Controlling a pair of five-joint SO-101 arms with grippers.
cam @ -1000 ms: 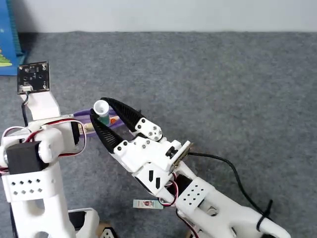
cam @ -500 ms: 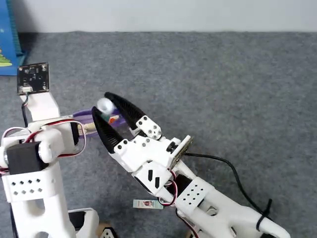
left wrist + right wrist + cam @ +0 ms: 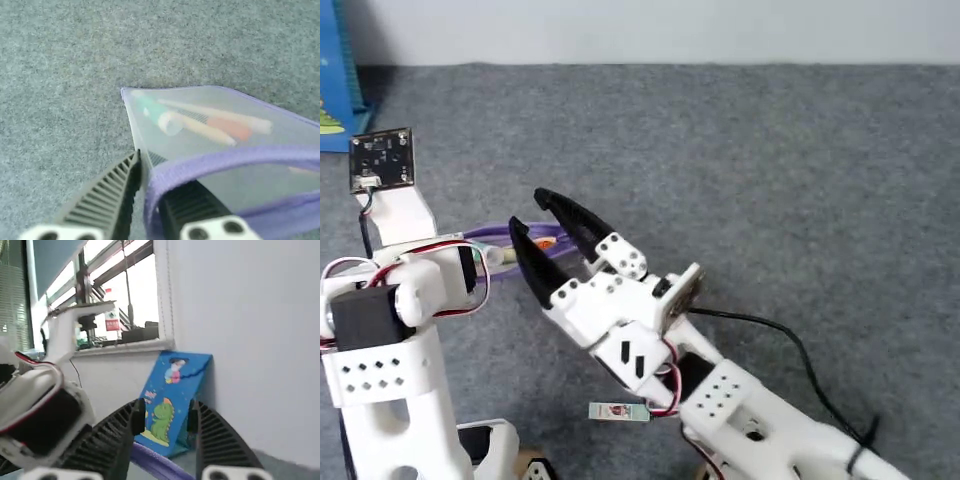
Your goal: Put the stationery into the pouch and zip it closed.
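A clear pouch [image 3: 210, 130] with a purple zip edge [image 3: 490, 236] is held up open over the grey carpet. My left gripper [image 3: 147, 170] is shut on the zip edge at one corner of the pouch. Inside lie a green glue stick with a white cap [image 3: 167, 121] and orange and cream pens [image 3: 227, 125]. An orange pen tip [image 3: 548, 241] shows under the right arm. My right gripper [image 3: 527, 210] hangs open just above the pouch mouth, nothing between its fingers; its own view shows the gripper [image 3: 165, 412] over the purple edge [image 3: 150, 460].
A small flat rectangular piece [image 3: 618, 411] lies on the carpet by the right arm's base. A blue picture book [image 3: 335, 90] leans on the wall at the far left. The carpet to the right is bare.
The right gripper opened and let go of the glue stick, which dropped into the pouch. The left arm held the pouch still.
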